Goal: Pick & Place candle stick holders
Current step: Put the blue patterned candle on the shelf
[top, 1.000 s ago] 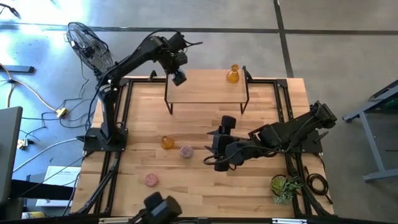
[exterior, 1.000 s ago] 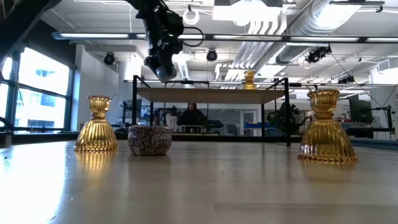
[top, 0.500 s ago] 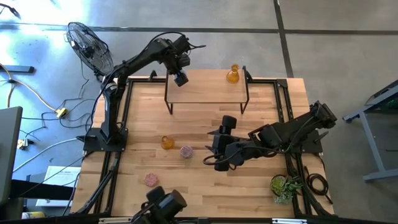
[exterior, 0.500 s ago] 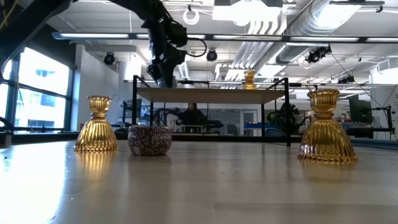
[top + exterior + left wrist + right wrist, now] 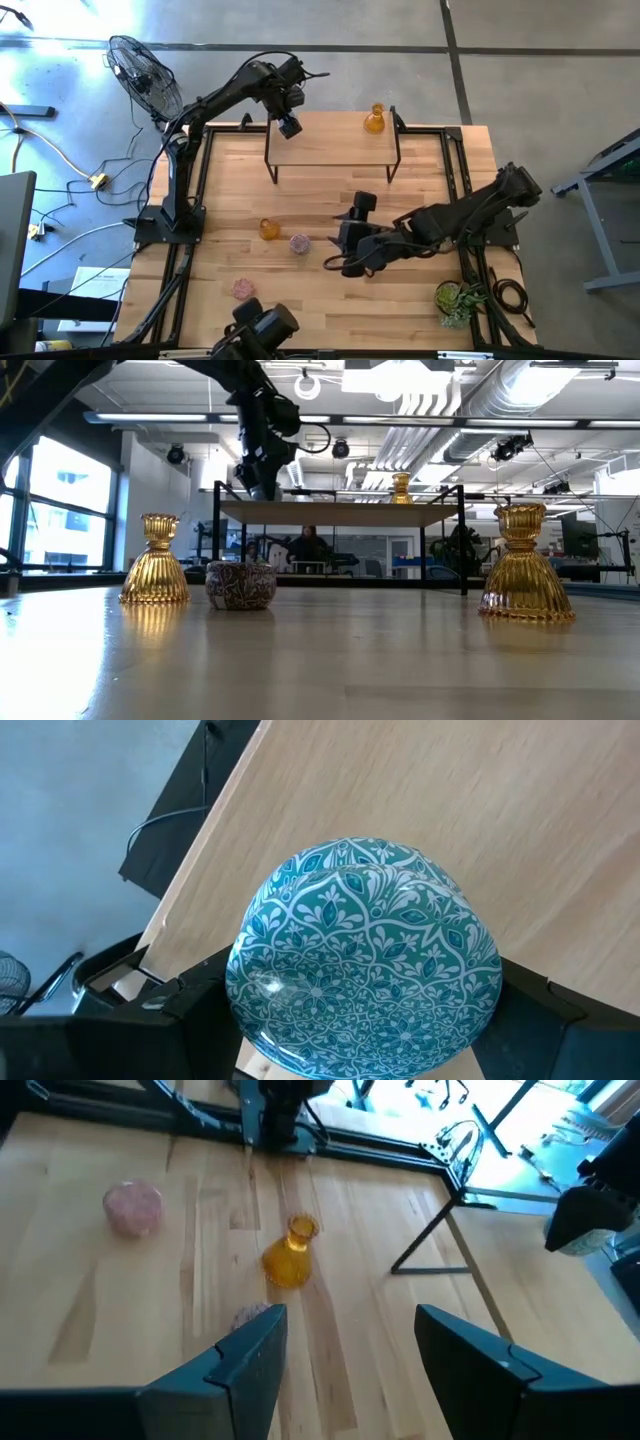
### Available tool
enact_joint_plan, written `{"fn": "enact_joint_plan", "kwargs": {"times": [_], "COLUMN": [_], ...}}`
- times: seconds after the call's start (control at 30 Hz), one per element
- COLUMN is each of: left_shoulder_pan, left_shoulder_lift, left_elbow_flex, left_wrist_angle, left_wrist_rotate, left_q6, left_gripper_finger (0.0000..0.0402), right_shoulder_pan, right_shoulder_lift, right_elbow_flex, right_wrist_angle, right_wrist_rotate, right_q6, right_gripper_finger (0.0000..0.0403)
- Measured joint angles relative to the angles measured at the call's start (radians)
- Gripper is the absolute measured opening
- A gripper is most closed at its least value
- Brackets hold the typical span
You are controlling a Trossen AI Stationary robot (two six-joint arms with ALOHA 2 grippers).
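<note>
Now | left tool: pinching blue holder over shelf | right tool: spread | writing: none legible

We see a teal holder covered in a white leaf-and-lattice pattern, three amber ribbed ones, and two pink ones (the nearer looks speckled). The table is pale striped wood, the arms black, the plant green.
</note>
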Motion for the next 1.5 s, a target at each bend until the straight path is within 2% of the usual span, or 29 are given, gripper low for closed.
{"fn": "enact_joint_plan", "kwargs": {"times": [0.23, 0.57, 1.0, 1.17, 1.27, 1.5], "left_shoulder_pan": [0.008, 0.006, 0.005, 0.005, 0.005, 0.005], "left_shoulder_lift": [0.000, 0.000, 0.000, -0.001, -0.001, -0.001], "left_elbow_flex": [0.000, 0.000, 0.000, 0.000, 0.000, 0.000], "left_wrist_angle": [-0.001, 0.000, -0.002, -0.010, -0.014, -0.012], "left_wrist_rotate": [0.000, 0.034, 0.034, 0.040, 0.081, 0.080], "left_q6": [-0.008, -0.007, -0.010, -0.010, -0.008, -0.008], "left_gripper_finger": [0.0292, 0.0292, 0.0292, 0.0310, 0.0323, 0.0329], "right_shoulder_pan": [-0.001, -0.001, -0.001, -0.001, -0.001, -0.001], "right_shoulder_lift": [-0.004, -0.004, -0.004, -0.004, -0.004, -0.004], "right_elbow_flex": [-0.022, -0.022, -0.022, -0.022, -0.022, -0.022], "right_wrist_angle": [0.063, 0.061, 0.058, 0.057, 0.057, 0.057], "right_wrist_rotate": [0.011, -0.036, -0.038, -0.040, -0.044, -0.045], "right_q6": [-0.056, -0.056, -0.046, -0.046, -0.046, -0.046], "right_gripper_finger": [0.0217, 0.0217, 0.0217, 0.0217, 0.0217, 0.0217]}}
